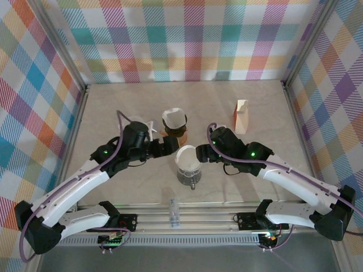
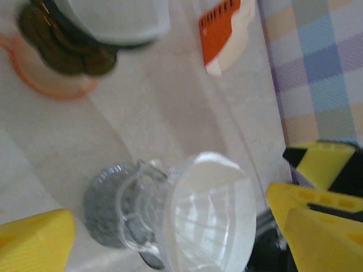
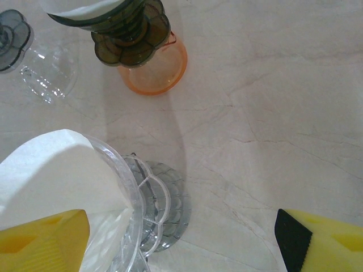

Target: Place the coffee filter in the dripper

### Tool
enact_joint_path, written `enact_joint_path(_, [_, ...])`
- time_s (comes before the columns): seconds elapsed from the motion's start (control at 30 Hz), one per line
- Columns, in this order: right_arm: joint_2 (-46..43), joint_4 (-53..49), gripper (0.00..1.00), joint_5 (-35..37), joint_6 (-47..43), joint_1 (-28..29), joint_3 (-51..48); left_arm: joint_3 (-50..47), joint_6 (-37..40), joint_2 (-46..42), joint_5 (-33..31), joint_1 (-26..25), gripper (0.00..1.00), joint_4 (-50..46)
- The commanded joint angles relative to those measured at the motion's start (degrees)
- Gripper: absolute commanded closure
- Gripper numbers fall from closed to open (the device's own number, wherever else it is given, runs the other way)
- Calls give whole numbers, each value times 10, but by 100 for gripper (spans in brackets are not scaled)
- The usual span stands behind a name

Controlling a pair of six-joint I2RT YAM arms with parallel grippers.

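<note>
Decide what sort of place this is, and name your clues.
Probably a robot test booth, not a kitchen: plaid backdrop walls, a left arm and right arm bolted at the table edge, and a dripper holding a filter.

Nothing legible on any surface: no brand, label, number or sign. Just a row of short dark ticks along the orange side of the carton (image 2: 218,28), too blurred to read.
</note>
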Motion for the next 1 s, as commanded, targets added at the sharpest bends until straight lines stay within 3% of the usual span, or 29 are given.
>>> enact_joint_path(0.0, [-8, 15, 14, 7, 5, 2, -8, 15, 15, -28, -15, 68, 0, -34])
enact_joint_path(0.23, [-13, 24, 14, -4, 7, 2, -17, 10, -4, -66, 19, 269, 0, -9])
enact_joint_path(0.37, [-18, 33, 14, -8, 8, 2, -26, -25, -60, -53, 88, 389, 19, 56])
enact_joint_path(0.5, [-32, 36, 14, -9, 11, 2, -36, -66, -98, -46, 95, 465, 32, 105])
enact_joint_path(0.57, [-40, 38, 14, -9, 12, 2, -41, -95, -122, -34, 101, 499, 43, 139])
enact_joint_path(0.67, [-53, 44, 14, -12, 13, 2, -47, -128, -150, 10, 122, 529, 62, 201])
enact_joint_path(0.87, [-66, 45, 13, -8, 9, 2, -53, -150, -165, 116, 109, 530, 99, 270])
enact_joint_path(0.97, [-70, 46, 13, -7, 9, 2, -58, -165, -182, 173, 121, 529, 100, 316])
